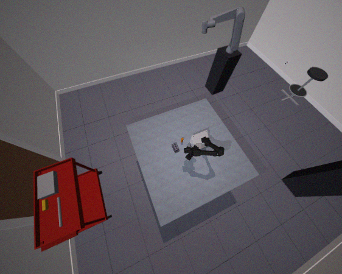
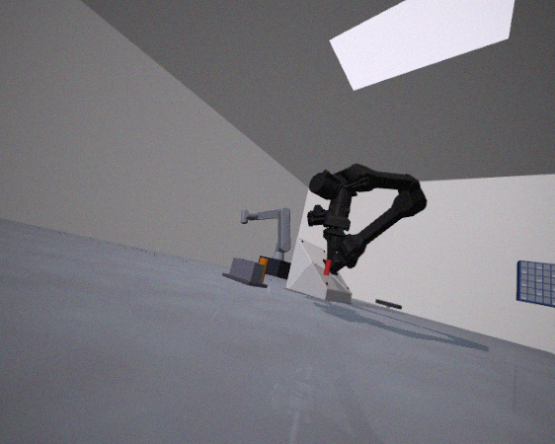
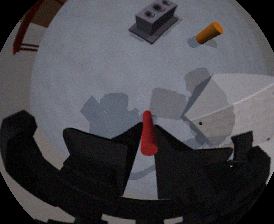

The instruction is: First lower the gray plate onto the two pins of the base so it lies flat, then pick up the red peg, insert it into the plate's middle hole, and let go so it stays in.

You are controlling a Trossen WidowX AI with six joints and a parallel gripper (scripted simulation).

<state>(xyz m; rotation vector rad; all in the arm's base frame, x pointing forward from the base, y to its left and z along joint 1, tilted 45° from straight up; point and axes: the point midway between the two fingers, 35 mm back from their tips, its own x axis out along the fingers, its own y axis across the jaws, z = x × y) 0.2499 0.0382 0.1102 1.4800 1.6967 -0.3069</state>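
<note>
My gripper point(image 2: 329, 260) point(image 3: 148, 127) is shut on the red peg point(image 2: 327, 268) point(image 3: 148, 142). The peg hangs roughly upright, and its lower end is above the table in the exterior view. In the top view the peg is hidden by the arm. The gray plate point(image 1: 175, 147) point(image 2: 246, 269) point(image 3: 157, 20) shows as a thick block with three holes in a row. It appears to lie flat on the base point(image 2: 243, 280) point(image 3: 147, 37), whose thin flange shows around its foot. The two pins cannot be made out. The gripper is well to one side of the plate.
An orange cylinder point(image 1: 182, 140) point(image 2: 265, 263) point(image 3: 208, 34) stands beside the base. A pale, sloped block point(image 1: 198, 137) point(image 2: 304, 276) point(image 3: 248, 117) with dark dots stands close to the arm and gripper. A red cart point(image 1: 72, 198) stands off the table.
</note>
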